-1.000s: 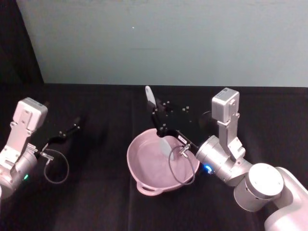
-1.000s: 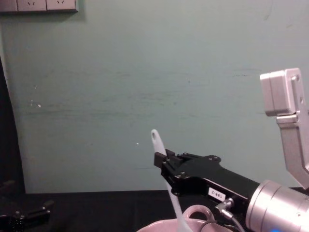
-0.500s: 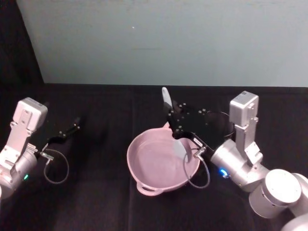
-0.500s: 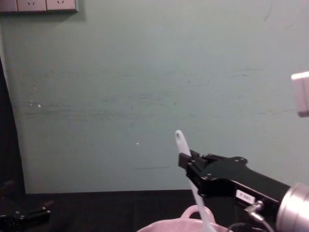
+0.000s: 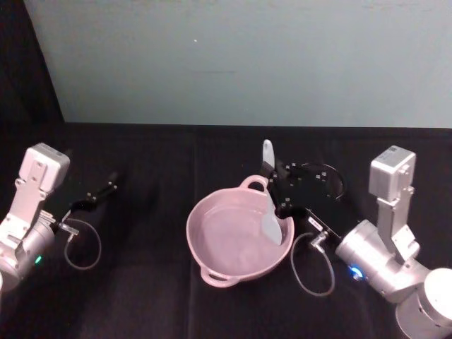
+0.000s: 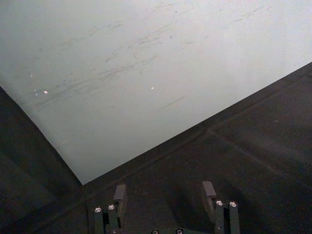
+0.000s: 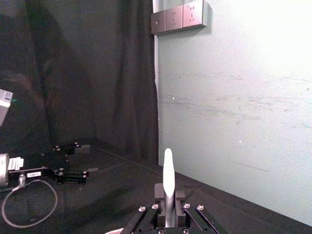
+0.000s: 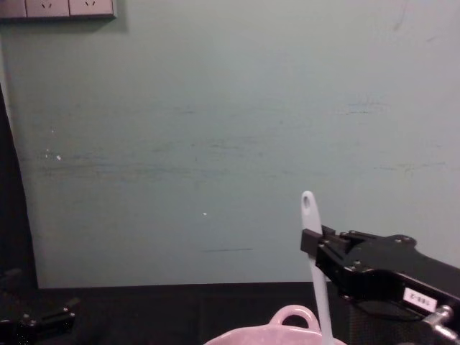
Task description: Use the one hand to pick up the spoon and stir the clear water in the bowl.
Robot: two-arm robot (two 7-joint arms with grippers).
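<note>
Black angular right gripper (image 5: 274, 186): fingers clamp the handle of a long slim white plastic spoon (image 5: 271, 212), scoop below them inside round pale pink bowl (image 5: 194, 220); left gripper (image 5: 111, 183) parked aside, fingers apart.

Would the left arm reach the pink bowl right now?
Probably yes: only bare table lies between the left gripper and the bowl; the right gripper holds the spoon at its other side.
</note>
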